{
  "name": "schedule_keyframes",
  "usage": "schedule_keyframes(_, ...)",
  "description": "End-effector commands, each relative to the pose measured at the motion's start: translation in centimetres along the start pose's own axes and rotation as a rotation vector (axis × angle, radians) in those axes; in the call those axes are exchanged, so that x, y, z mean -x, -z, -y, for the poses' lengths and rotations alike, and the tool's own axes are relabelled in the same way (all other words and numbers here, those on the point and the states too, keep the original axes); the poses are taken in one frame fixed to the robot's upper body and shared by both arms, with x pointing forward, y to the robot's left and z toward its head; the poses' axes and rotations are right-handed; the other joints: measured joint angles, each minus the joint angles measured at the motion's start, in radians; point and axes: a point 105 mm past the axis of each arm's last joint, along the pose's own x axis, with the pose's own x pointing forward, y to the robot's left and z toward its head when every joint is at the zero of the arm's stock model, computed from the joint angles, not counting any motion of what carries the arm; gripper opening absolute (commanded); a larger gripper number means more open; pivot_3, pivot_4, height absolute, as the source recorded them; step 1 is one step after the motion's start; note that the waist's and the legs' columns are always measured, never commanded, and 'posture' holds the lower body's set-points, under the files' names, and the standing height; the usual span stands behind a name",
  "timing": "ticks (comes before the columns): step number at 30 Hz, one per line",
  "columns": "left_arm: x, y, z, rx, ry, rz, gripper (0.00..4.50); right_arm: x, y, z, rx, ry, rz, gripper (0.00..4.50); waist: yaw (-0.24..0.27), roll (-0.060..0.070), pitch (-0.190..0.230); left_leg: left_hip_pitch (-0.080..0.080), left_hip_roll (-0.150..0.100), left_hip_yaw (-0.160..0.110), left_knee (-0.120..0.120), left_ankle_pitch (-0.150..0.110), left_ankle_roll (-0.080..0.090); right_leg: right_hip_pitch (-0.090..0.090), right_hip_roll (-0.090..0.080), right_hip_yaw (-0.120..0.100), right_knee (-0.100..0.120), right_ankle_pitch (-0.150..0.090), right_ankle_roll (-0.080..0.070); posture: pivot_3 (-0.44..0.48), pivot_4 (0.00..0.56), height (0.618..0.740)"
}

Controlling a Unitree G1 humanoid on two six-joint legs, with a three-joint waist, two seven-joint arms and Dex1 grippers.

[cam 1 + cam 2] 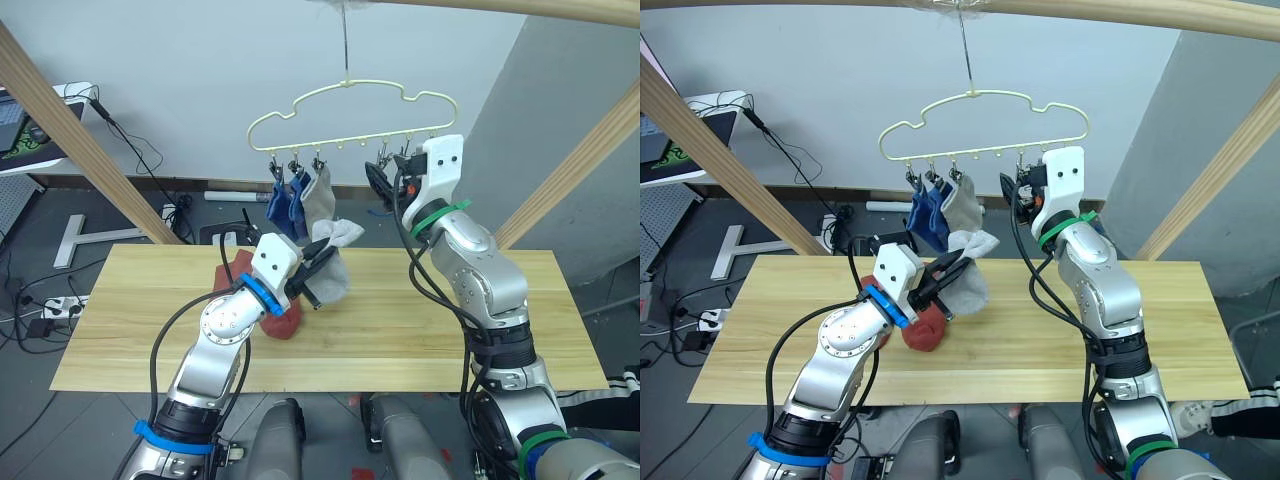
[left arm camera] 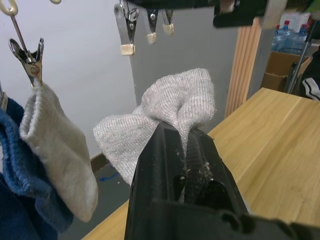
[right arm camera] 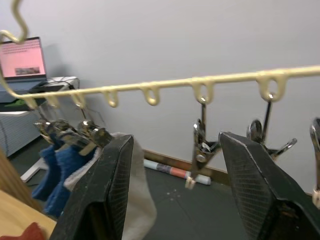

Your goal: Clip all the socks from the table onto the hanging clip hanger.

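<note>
Both arms: silver-grey metallic shells, rounded joint housings, black segments lower down. Left arm [image 1: 222, 325]: blue band at wrist, second blue band lower by forearm base, white angular wrist block, black cable looping alongside. Right arm [image 1: 470, 270]: green cable tie near wrist, green band low on arm, white rounded wrist plate with small screw holes, black cables running down side. Fingers [image 3: 250, 195] black, flat, finely textured inner faces.

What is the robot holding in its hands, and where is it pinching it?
The left gripper pinches a grey sock mid-fabric, bunched. The right gripper is open, holding nothing.
</note>
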Motion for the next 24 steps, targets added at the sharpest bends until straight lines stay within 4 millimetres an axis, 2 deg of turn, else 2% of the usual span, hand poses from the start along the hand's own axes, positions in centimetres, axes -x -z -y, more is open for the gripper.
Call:
schedule_keyframes(1, 0.1, -1.4, 0.0, -0.011, -0.001, 0.048, 0.00, -0.2, -1.7, 0.1, 0.008, 0.017, 0.072, 2.19, 0.000, 0.000, 0.000, 0.000, 0.000, 0.000, 0.000, 0.000, 0.000, 0.000, 0.000, 0.000, 0.000, 0.000, 0.000, 0.003, 0.297, 0.740)
schedule_keyframes(3, 0.2, -1.5, 0.0, -0.012, -0.002, 0.047, 0.00, -0.2, -1.6, -0.1, 0.006, 0.012, 0.069, 1.51, 0.001, 0.000, 0.000, 0.000, 0.000, 0.000, 0.000, 0.000, 0.000, 0.000, 0.000, 0.000, 0.000, 0.000, 0.000, 0.009, 0.298, 0.740)
schedule_keyframes(11, 0.3, -1.6, -0.1, -0.011, -0.005, 0.046, 0.00, -0.5, -1.0, -0.2, -0.009, 0.020, 0.053, 1.51, 0.005, 0.000, 0.000, 0.000, 0.000, 0.000, 0.000, 0.000, 0.000, 0.000, 0.000, 0.000, 0.000, 0.000, 0.000, 0.011, 0.296, 0.740)
schedule_keyframes(24, 0.3, -1.7, -0.1, -0.009, -0.007, 0.045, 0.00, -1.3, -0.3, 0.8, -0.043, 0.089, 0.016, 1.51, 0.010, 0.000, 0.000, 0.000, 0.000, 0.000, 0.000, 0.000, 0.000, 0.000, 0.000, 0.000, 0.000, 0.000, 0.000, 0.014, 0.299, 0.740)
